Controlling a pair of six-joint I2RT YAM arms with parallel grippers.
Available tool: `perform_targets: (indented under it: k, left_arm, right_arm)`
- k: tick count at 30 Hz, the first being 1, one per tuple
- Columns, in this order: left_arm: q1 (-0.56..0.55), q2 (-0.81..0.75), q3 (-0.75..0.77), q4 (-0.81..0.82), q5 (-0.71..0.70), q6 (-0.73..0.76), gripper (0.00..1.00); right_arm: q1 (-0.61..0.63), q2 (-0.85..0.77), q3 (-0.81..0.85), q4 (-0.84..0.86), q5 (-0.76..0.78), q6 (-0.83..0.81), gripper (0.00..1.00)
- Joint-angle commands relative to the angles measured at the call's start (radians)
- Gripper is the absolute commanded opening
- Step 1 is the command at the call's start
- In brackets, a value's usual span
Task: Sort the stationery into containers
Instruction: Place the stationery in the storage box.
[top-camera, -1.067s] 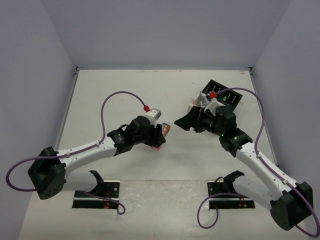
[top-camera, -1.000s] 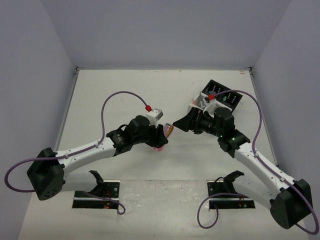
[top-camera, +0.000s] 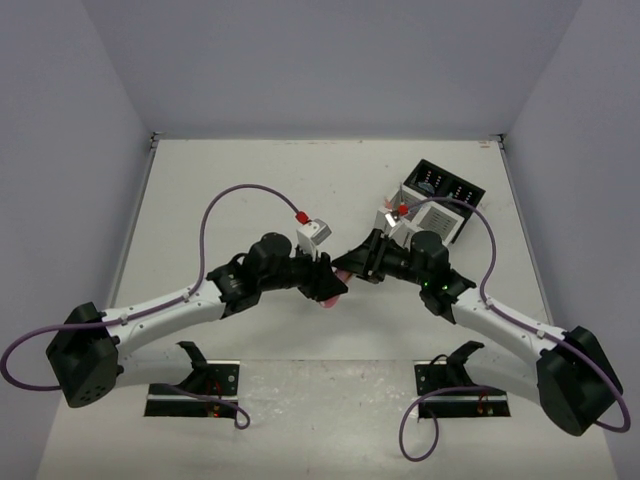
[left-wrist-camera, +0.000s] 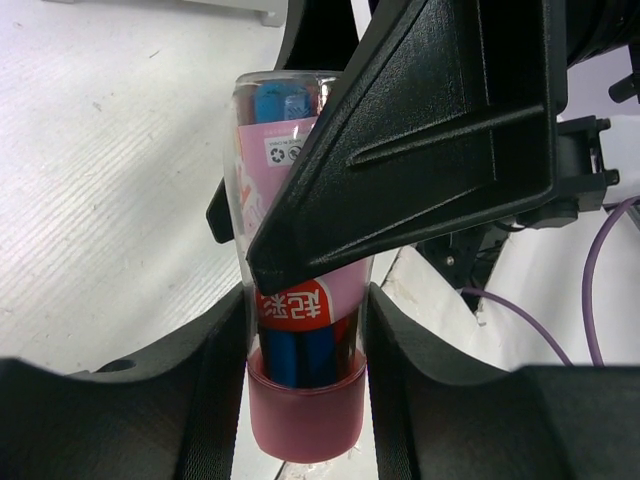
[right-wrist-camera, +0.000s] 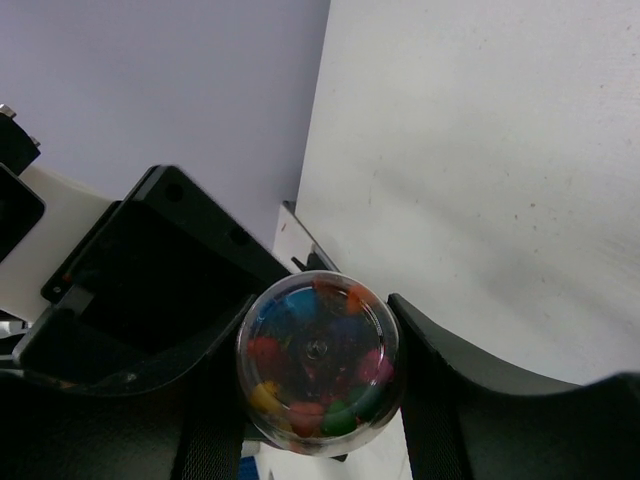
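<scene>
Left hand, right hand, both clamped on clear tube; end-on in right wrist view

A white desk sits boxed in by plain lavender walls on the left, right and far sides.

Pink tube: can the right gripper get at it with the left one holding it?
Probably yes: the left gripper clamps the pink tube near its cap, leaving the clear end free, and the right gripper straddles that end.
</scene>
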Motion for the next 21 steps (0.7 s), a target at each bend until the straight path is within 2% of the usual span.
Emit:
perform_targets:
  k: [1, 2, 4, 6, 8, 14, 21]
  left_arm:
    - [0.007, -0.030, 0.040, -0.006, -0.091, 0.014, 0.71]
    - [0.007, -0.031, 0.041, -0.006, -0.087, 0.014, 0.72]
    - [0.007, -0.044, 0.037, 0.000, -0.071, 0.013, 0.87]
    - [0.008, -0.058, 0.022, 0.016, -0.044, 0.014, 0.95]
    - [0.008, -0.083, -0.011, 0.063, -0.011, 0.007, 0.99]
    - [0.010, -0.170, -0.091, 0.294, 0.083, -0.065, 1.00]
    - [0.010, -0.166, -0.114, 0.528, 0.164, -0.171, 0.92]
  right_arm:
    - [0.006, -0.105, -0.029, 0.118, 0.042, 0.100, 0.00]
    - [0.006, -0.115, -0.033, 0.118, 0.055, 0.104, 0.00]
    - [0.003, -0.147, -0.042, 0.117, 0.083, 0.136, 0.00]
    - [-0.003, -0.180, -0.059, 0.124, 0.110, 0.172, 0.00]
    - [-0.010, -0.230, -0.100, 0.166, 0.134, 0.216, 0.00]
    - [-0.010, -0.331, -0.137, 0.255, 0.159, 0.307, 0.00]
    - [-0.010, -0.411, -0.141, 0.257, 0.196, 0.352, 0.00]
